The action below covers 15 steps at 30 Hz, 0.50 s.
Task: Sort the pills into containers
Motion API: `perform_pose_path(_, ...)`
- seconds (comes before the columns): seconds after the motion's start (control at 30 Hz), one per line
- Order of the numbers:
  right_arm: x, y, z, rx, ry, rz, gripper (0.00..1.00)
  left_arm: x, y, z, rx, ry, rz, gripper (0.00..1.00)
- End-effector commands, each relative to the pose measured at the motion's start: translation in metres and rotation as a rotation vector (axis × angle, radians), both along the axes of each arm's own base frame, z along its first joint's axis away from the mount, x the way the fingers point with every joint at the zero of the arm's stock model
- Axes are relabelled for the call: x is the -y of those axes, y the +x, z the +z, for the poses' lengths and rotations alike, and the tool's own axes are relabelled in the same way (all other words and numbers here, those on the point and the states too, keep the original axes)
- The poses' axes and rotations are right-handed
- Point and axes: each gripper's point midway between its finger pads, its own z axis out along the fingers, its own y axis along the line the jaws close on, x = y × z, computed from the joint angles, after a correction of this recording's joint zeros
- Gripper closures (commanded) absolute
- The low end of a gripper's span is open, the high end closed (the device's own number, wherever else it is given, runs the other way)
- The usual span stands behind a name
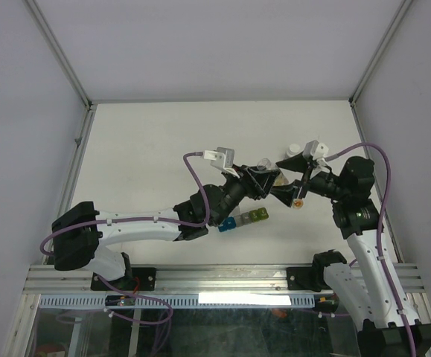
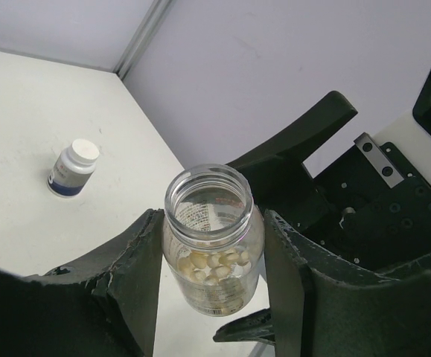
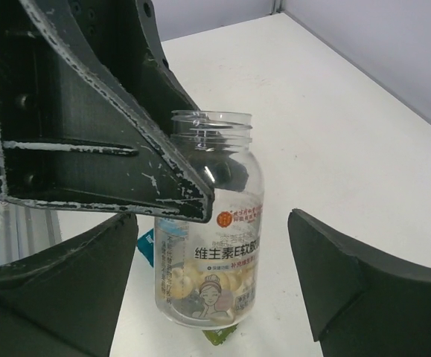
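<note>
Arms meet mid-table point(image 1: 163, 149) — left gripper point(image 2: 212, 253) clamped on open pill bottle point(image 2: 214, 195), upright, pills point(image 2: 211, 265) inside. Right gripper point(image 3: 212, 245) faces it, fingers spread either side, not touching as far as I see. Containers point(image 1: 245, 219) lie just nearside — white bottle point(image 2: 74, 167) beyond.

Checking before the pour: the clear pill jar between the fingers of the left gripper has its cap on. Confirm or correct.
Wrong on the cap. The clear pill jar between the fingers of the left gripper has no cap on: the left wrist view shows its open mouth, with pills inside.
</note>
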Motion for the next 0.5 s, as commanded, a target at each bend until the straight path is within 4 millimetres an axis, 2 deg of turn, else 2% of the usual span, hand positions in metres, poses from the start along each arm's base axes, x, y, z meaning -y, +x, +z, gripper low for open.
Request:
perform_pose_path(0.0, 0.0002, 0.0041, 0.0217, 0.045, 0.007, -0.022, 0.16, -0.0031, -0.0015, 0.0395, 0.022, -0.119, 0.003, 0.91)
perform_pose_path(0.3, -0.0069, 0.0076, 0.0138, 0.021, -0.011, 0.003, 0.20, 0.0001, -0.0041, 0.0427, 0.023, -0.128, -0.018, 0.91)
perform_pose_path(0.47, -0.0079, 0.0061, 0.0155, 0.029, -0.013, 0.012, 0.35, 0.0004, -0.0051, 0.0431, 0.021, -0.132, -0.024, 0.91)
